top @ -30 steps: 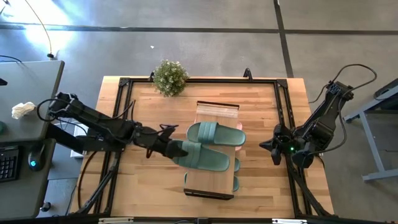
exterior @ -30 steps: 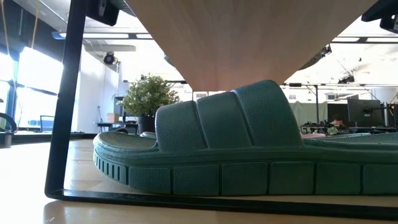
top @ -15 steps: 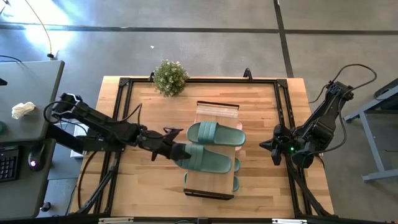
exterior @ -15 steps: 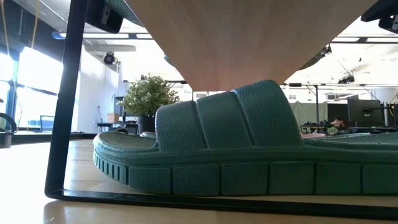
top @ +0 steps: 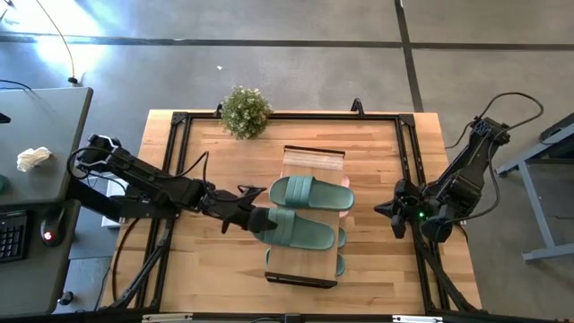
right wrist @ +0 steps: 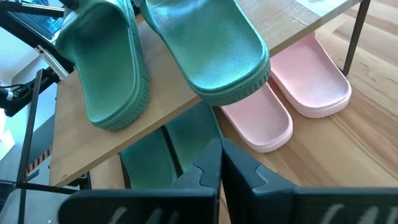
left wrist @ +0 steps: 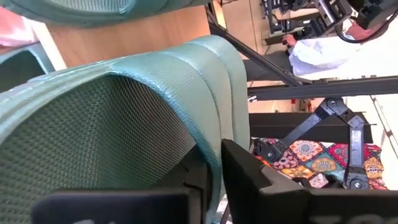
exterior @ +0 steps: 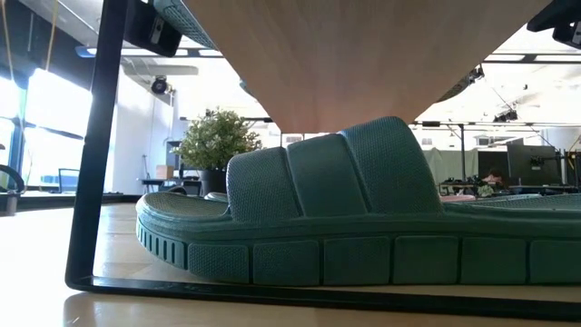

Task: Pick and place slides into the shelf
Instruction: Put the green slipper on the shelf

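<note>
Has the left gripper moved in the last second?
Yes. In the high view the left gripper has edged slightly to the right, toward the shelf, its jaws still at the green slide on top.

Even, bright overhead light fills the high view; the table [top: 377, 152] shows only soft, short shadows. In the low view, windows at the left of the frame blow out to white, and the shelf [exterior: 336, 54] underside stays evenly lit. The left wrist view's upper right is overexposed, and the near green slide [left wrist: 124, 124] looks soft.
</note>
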### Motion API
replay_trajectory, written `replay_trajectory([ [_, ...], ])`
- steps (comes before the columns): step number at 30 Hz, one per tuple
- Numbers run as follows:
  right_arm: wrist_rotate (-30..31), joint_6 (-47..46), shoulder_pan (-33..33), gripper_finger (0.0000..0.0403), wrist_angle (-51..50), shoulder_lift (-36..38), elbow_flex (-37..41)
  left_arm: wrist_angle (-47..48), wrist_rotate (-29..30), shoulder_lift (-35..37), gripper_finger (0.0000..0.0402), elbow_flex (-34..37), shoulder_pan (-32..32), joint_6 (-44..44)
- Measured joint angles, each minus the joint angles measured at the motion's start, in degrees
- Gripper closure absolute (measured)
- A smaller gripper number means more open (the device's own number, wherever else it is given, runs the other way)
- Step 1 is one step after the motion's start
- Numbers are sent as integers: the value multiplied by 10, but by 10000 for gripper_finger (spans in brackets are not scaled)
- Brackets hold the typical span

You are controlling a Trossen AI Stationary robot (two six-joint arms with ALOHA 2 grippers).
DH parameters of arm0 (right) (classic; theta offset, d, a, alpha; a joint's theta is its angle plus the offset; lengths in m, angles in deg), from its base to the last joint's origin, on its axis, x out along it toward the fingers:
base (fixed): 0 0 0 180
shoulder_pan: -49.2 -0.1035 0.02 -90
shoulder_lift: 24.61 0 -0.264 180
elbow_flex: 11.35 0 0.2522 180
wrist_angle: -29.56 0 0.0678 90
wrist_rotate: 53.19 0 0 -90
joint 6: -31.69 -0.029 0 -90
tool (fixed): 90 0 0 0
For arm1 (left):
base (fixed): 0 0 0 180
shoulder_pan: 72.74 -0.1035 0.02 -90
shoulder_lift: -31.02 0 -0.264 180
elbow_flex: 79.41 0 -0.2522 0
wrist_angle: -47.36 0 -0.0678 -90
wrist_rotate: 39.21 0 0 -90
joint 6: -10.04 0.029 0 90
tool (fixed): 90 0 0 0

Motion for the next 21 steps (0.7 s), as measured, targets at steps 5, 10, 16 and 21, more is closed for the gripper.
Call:
replay_trajectory([
  [5,0,0,0,403,0,0,0,0,7,0,325,0,0,34],
  [10,0,0,0,403,0,0,0,1,9,0,257,0,0,46],
  [16,-1,0,0,403,0,0,0,4,-1,0,188,0,0,47],
  [21,-2,0,0,403,0,0,0,5,-4,0,153,0,0,51],
])
